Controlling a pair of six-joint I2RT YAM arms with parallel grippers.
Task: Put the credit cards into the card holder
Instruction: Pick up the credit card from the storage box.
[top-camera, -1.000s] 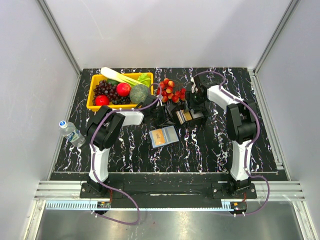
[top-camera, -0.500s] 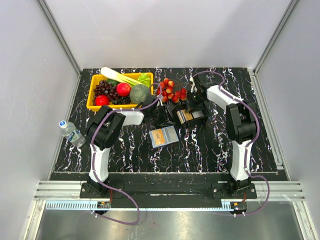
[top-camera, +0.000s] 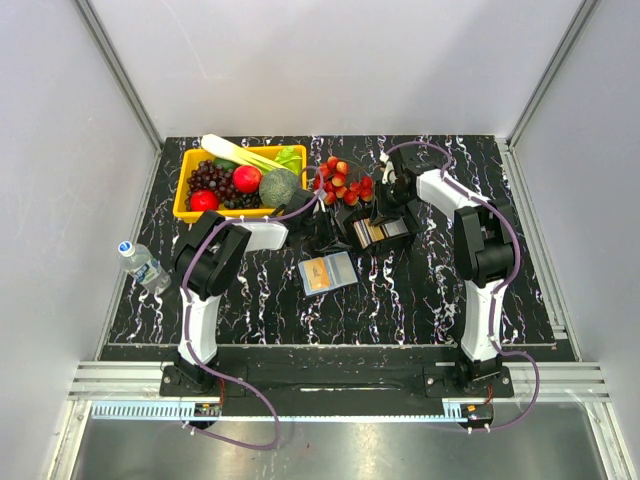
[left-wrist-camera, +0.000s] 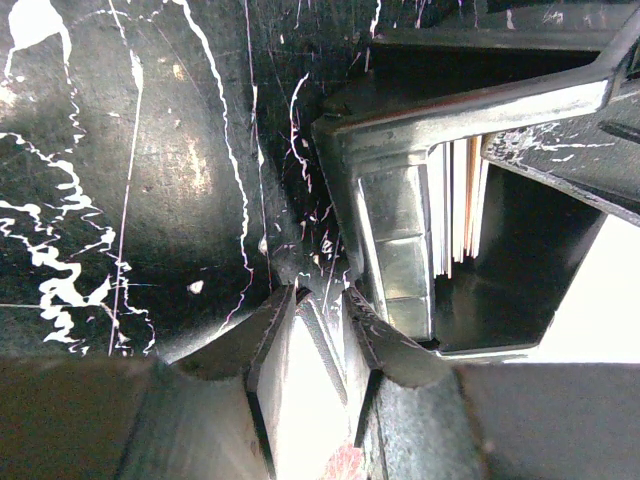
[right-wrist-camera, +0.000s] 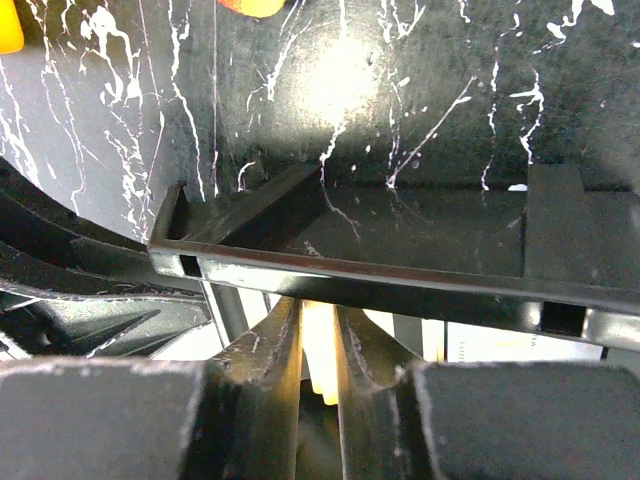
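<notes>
The credit cards (left-wrist-camera: 458, 205) stand on edge in a tight stack inside the black tray (right-wrist-camera: 400, 280). We judge them light, stiff and slick-faced, so the hold belongs on one card's top edge, pinched flat across both faces, never on the whole bundle. The right gripper (right-wrist-camera: 318, 312) is right there, jaws drawn nearly together around a pale yellow strip we take for a card; how firm the pinch is, we cannot tell. The left gripper (left-wrist-camera: 318, 298) sits at the tray's corner, jaws narrow, and we cannot tell if they clamp anything. Toward the arm bases lies the card holder (top-camera: 328, 272), open, one orange card on its blue inside.
</notes>
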